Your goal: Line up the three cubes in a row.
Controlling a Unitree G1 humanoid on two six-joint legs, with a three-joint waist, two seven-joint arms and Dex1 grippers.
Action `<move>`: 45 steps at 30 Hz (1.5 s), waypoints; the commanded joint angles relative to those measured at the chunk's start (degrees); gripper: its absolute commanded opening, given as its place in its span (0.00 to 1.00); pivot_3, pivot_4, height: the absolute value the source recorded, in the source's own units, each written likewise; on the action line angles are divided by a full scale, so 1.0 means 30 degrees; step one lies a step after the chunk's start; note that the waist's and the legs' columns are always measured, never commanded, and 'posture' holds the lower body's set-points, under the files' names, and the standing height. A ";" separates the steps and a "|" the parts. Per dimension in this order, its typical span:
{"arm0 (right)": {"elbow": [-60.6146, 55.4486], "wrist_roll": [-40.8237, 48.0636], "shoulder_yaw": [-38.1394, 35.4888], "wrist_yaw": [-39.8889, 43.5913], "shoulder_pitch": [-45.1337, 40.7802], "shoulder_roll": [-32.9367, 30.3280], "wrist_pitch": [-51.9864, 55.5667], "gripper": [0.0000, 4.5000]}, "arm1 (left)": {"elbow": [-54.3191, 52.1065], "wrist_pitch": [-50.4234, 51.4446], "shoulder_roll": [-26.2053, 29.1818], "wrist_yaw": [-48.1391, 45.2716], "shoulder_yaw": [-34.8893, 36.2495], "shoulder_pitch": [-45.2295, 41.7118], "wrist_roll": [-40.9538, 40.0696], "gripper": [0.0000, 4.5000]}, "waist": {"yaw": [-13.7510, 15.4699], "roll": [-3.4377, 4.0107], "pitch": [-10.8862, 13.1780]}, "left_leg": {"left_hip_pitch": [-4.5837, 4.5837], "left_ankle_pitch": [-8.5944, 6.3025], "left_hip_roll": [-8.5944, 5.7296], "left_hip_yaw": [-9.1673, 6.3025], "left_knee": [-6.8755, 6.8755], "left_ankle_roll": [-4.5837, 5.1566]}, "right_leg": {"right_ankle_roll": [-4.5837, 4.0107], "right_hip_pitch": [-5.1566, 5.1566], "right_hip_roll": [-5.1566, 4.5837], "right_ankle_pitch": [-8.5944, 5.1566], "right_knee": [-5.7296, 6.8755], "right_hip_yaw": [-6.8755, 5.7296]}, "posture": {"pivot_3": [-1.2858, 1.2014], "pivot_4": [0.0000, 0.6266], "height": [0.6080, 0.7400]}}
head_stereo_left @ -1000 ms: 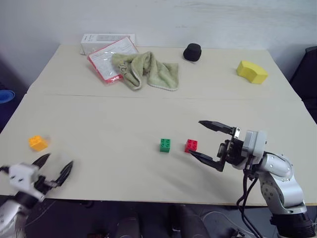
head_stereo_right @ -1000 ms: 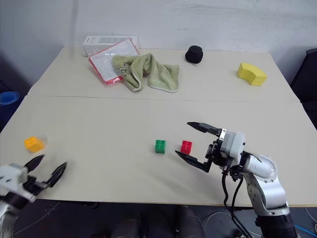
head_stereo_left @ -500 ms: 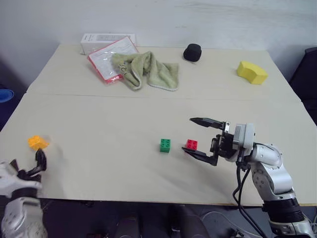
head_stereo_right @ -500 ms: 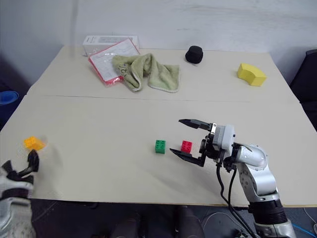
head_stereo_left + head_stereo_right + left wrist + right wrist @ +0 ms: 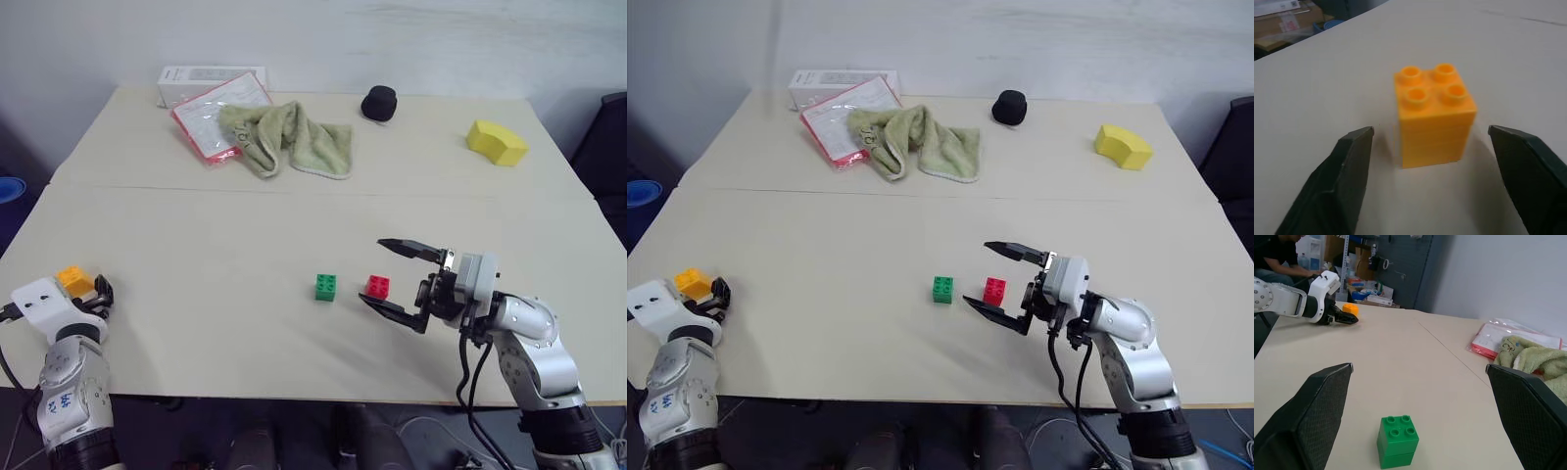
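The orange-yellow cube (image 5: 1435,105) stands near the table's left front edge. My left gripper (image 5: 1430,131) is open, with one finger (image 5: 1349,166) on each side of the cube and a gap to it on both. The green cube (image 5: 326,286) and the red cube (image 5: 378,286) sit close together in the middle of the near table half. My right gripper (image 5: 370,270) is open and hovers just right of the red cube, pointing toward both. Its wrist view shows the green cube (image 5: 1397,440) ahead, and far off the left gripper (image 5: 1344,319) at the orange-yellow cube (image 5: 1351,308).
At the back of the table (image 5: 196,235) lie a green towel (image 5: 284,137), a red-edged plastic packet (image 5: 208,116), a white box (image 5: 206,76), a black round object (image 5: 380,102) and a yellow curved wedge (image 5: 498,142). A person (image 5: 1278,254) sits beyond the table's left side.
My left gripper has turned and moved in over the table to the orange-yellow cube and now straddles it with narrower jaws. The right gripper has stayed open beside the red cube.
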 commanded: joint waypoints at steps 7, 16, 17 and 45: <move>-0.0722 -0.0452 -0.0413 -0.0681 0.0568 0.0133 -0.1165 1.00 | 0.0306 -0.0481 0.1578 -0.1815 -0.0599 -0.0219 0.0580 0.33 | -0.0033 0.0000 0.0000 | -0.0002 0.0004 0.0002 0.0003 -0.0001 -0.0023 | 0.0000 -0.0004 -0.0005 0.0000 -0.0004 0.0004 | 0.52 0.24 1.00; -0.0653 -0.0039 -0.3203 -0.0451 0.2373 -0.1791 -0.1666 1.00 | 0.2246 -0.2844 0.8503 -2.2492 -0.7390 -0.3382 -0.1901 0.33 | 0.0116 0.0043 0.0009 | -0.0075 0.0050 -0.0026 -0.0041 0.0017 -0.0102 | -0.0041 -0.0029 -0.0061 -0.0022 -0.0034 -0.0076 | 0.52 0.24 1.00; -0.0673 0.0059 -0.3400 -0.0296 0.2704 -0.1940 -0.1601 1.00 | 0.2508 -0.2352 0.8757 -2.4323 -0.7831 -0.3989 -0.2511 0.33 | 0.0052 0.0043 0.0009 | -0.0073 0.0037 -0.0029 -0.0034 0.0012 -0.0088 | -0.0044 -0.0027 -0.0074 -0.0024 -0.0040 -0.0070 | 0.52 0.24 1.00; -0.4177 -0.0548 -0.4196 -0.3132 0.7826 -0.1370 -0.1575 1.00 | 1.6534 -1.2540 0.3560 -3.2633 -1.5250 -1.4027 0.3271 0.55 | -0.0017 0.0083 0.0051 | -0.0168 0.0113 -0.0052 -0.0048 0.0103 -0.0042 | 0.0046 -0.0067 0.0016 0.0024 -0.0010 -0.0089 | 0.52 0.24 1.00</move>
